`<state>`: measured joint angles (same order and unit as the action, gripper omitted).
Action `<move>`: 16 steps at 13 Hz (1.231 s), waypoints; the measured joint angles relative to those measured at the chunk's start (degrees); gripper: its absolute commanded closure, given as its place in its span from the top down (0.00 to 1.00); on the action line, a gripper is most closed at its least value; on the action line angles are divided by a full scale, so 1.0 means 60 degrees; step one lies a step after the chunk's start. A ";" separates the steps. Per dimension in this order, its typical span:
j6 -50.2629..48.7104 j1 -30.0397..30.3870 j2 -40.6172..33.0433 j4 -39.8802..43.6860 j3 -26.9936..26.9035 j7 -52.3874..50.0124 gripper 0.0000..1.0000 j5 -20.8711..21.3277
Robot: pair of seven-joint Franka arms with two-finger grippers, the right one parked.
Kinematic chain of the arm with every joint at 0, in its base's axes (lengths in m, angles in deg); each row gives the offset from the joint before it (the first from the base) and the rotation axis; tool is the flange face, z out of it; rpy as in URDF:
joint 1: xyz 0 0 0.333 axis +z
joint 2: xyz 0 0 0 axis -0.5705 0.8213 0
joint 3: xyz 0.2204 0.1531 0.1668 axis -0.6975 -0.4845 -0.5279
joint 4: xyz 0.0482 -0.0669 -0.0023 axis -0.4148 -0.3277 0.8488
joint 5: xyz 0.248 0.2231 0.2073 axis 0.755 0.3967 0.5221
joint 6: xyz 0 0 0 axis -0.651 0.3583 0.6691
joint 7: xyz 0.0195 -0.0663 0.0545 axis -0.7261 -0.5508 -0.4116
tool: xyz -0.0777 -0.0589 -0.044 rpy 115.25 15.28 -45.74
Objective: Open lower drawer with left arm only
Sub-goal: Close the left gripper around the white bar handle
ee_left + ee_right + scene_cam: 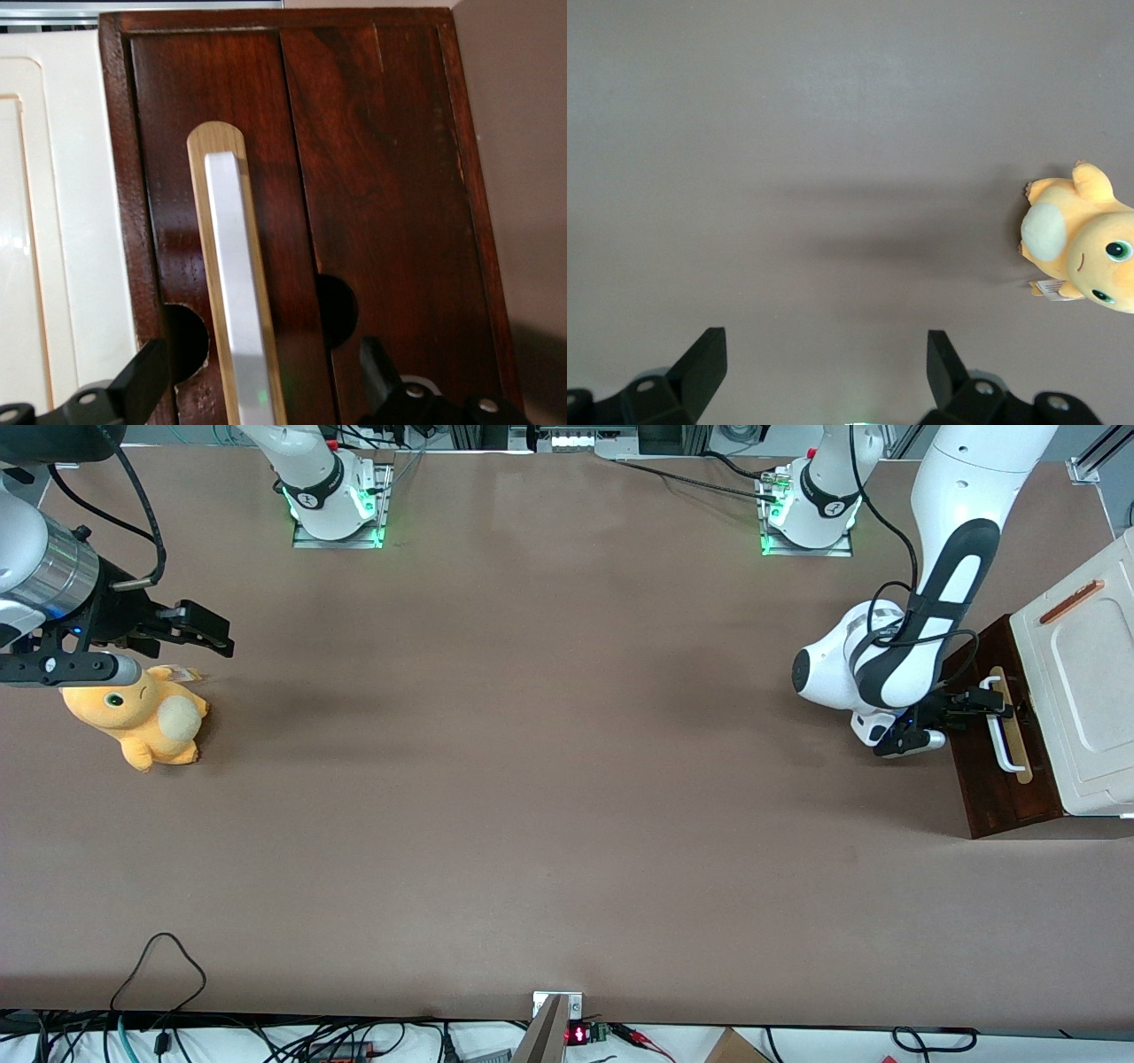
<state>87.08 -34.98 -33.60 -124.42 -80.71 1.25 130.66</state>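
Note:
The lower drawer's dark brown front (1001, 788) sits at the working arm's end of the table, under the cream-white cabinet top (1090, 682). Its white bar handle (1005, 735) runs along a pale wood strip. My left arm (895, 664) reaches down to it, and the small black gripper (983, 700) is at the handle's end farther from the front camera. In the left wrist view the gripper (261, 376) is open. Its two black fingers (146, 381) stand one on each side of the handle (235, 283), against the drawer front (381, 177), without closing on it.
A yellow plush toy (142, 722) lies toward the parked arm's end of the table and shows in the right wrist view (1085, 235). The two arm bases (806, 514) stand along the table edge farthest from the front camera. Cables (159, 974) trail over the nearest edge.

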 measured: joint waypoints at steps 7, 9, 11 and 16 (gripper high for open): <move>-0.0053 -0.0004 0.0005 -0.0146 -0.0039 -0.0072 0.53 0.0344; -0.0060 -0.0003 0.0005 -0.0146 -0.0063 -0.0094 0.52 0.0346; -0.0062 -0.0004 0.0005 -0.0146 -0.0073 -0.0100 0.53 0.0348; -0.0068 -0.0003 0.0005 -0.0146 -0.0141 -0.0108 0.52 0.0348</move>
<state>86.67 -35.00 -33.57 -125.30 -81.56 0.60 132.75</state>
